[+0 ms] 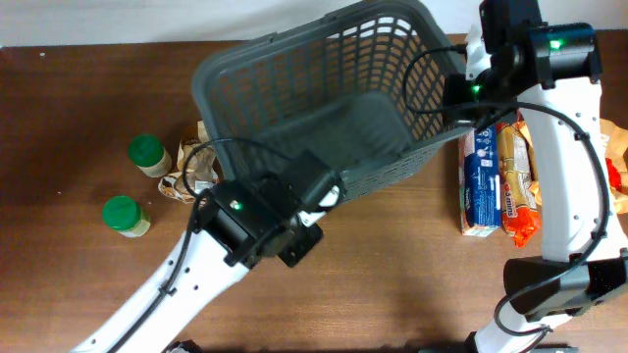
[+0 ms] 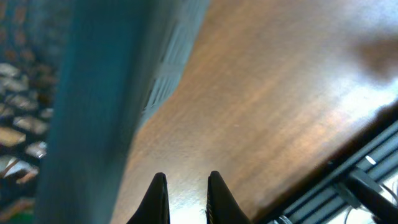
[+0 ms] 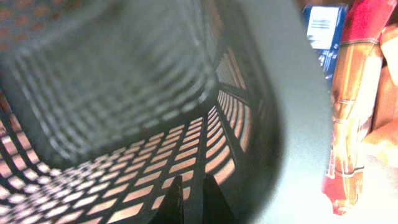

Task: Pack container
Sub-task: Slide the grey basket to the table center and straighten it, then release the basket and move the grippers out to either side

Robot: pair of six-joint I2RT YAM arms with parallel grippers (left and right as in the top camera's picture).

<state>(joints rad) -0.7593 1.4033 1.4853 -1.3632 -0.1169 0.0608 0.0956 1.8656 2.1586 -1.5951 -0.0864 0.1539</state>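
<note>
Overhead, the shopping basket [image 1: 294,83] sits apparently empty on the desk [image 1: 392,284] with the green-lidded jars [image 1: 147,154], blue box [image 1: 479,181] and snack packets [image 1: 517,181] outside it, so packing looks unstarted; in the left wrist view, the left gripper [image 2: 186,186] has its jaws parted and empty beside the basket wall; in the right wrist view, the right gripper [image 3: 194,193] has its jaws nearly together at the lattice, and I cannot tell whether they grip.

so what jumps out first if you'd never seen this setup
The big dark grey basket dominates the top middle of the table, seemingly tipped, with the left gripper beside its near wall and the right gripper inside by its right rim. Groceries lie outside it: two green-lidded jars on the left, a blue box and snack packets on the right.
</note>
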